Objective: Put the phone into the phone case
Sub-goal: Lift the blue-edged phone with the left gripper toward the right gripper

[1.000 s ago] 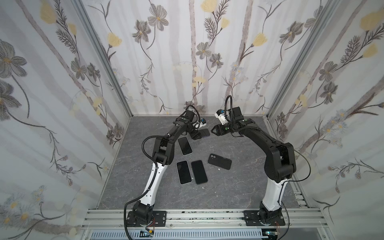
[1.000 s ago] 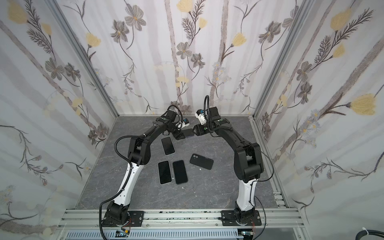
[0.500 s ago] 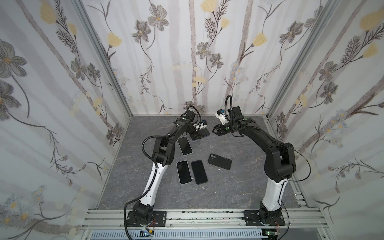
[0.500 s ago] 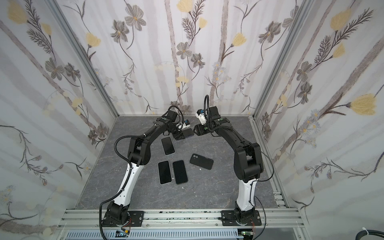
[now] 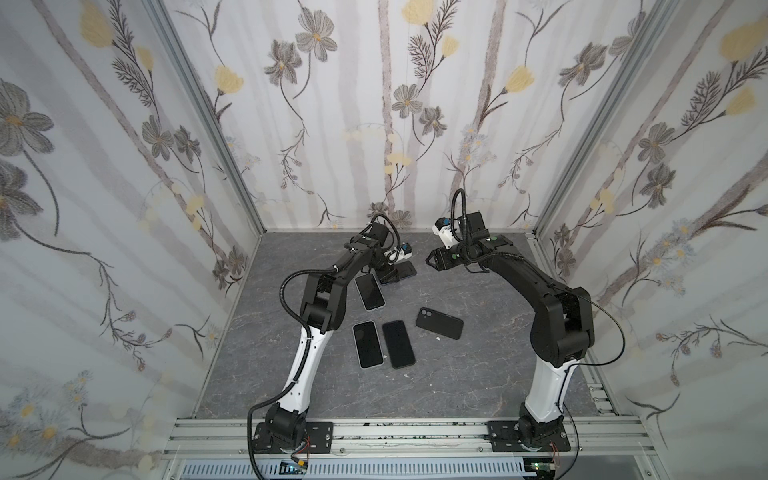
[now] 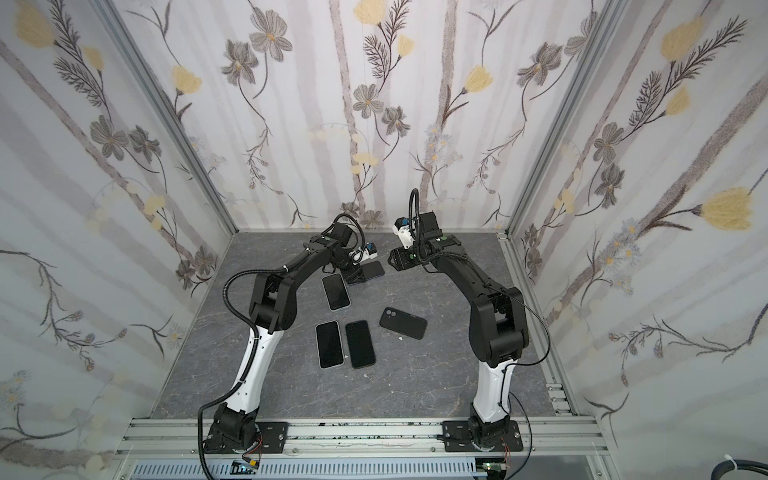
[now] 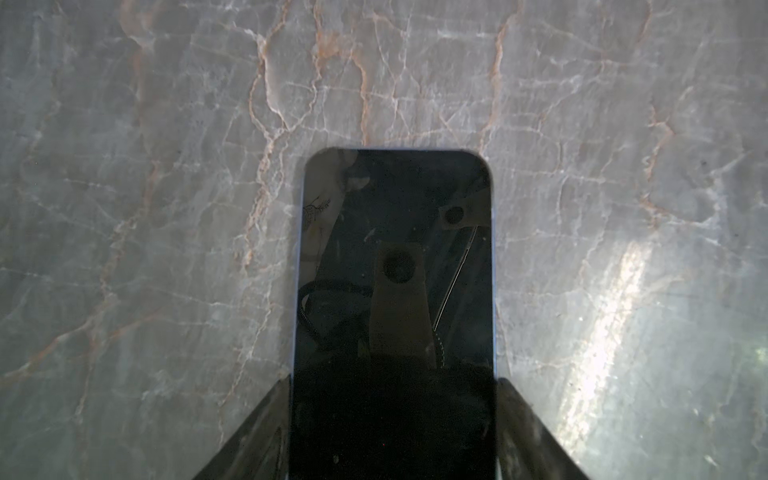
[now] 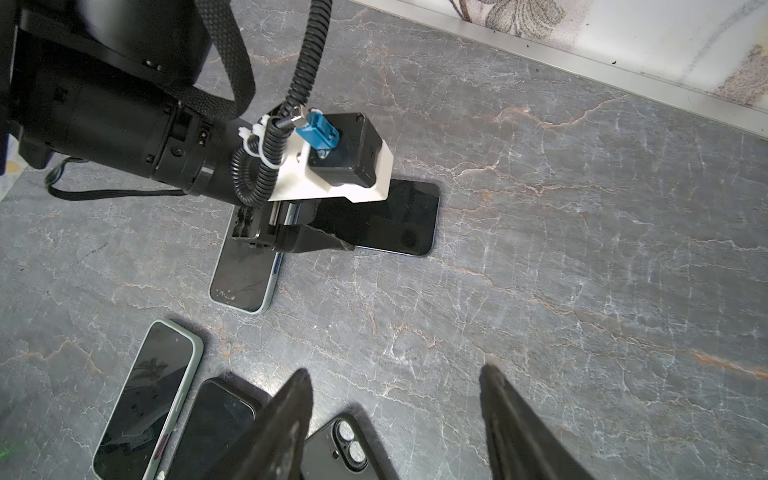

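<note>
Black screens up, two spare phones (image 5: 367, 344) lie side by side nearest the arm bases, well short of the left fingers (image 8: 320, 244). The black phone case (image 5: 439, 323) lies flat on the grey marbled worktop (image 5: 478, 374), camera side up, well short of the right fingers (image 8: 291, 419). Those hang above the worktop, spread apart and holding nothing. A third spare phone (image 5: 369, 291) lies just beside the left fingers. Farthest back, the left fingers are clamped on the long edges of the phone (image 7: 395, 257), which lies flat on the worktop, screen up.
</note>
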Tool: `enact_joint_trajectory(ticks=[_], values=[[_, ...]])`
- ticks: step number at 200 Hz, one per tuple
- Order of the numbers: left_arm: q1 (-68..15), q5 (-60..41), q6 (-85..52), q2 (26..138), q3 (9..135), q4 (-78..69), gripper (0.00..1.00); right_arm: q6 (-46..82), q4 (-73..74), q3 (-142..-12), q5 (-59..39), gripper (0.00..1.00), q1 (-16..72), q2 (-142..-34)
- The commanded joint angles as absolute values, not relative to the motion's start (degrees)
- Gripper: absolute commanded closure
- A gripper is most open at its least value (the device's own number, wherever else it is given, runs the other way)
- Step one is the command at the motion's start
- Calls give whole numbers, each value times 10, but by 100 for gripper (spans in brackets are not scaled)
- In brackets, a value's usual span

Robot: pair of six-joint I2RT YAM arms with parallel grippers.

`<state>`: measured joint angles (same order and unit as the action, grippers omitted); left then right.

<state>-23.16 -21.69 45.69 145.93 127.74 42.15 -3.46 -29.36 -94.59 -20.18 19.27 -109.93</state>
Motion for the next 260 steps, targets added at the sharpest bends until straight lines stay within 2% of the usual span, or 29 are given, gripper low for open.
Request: enact_joint_trajectory(ticks=[1, 110, 189, 235, 260], values=[[-229, -227, 462, 1440, 1266, 409, 54, -27, -288, -945, -202, 35, 193, -1088], [-229, -239, 450, 1395, 1242, 358, 59, 1, -286, -944, -211, 36, 173, -1064], [-247, -247, 458, 1321, 1240, 385, 60, 70, -280, -927, -343, 31, 101, -1018], [-295, -218, 483, 1264, 1235, 432, 60, 113, -278, -886, -432, 29, 85, -972], [-324, -205, 485, 1232, 1225, 450, 60, 127, -279, -844, -441, 29, 81, -937]])
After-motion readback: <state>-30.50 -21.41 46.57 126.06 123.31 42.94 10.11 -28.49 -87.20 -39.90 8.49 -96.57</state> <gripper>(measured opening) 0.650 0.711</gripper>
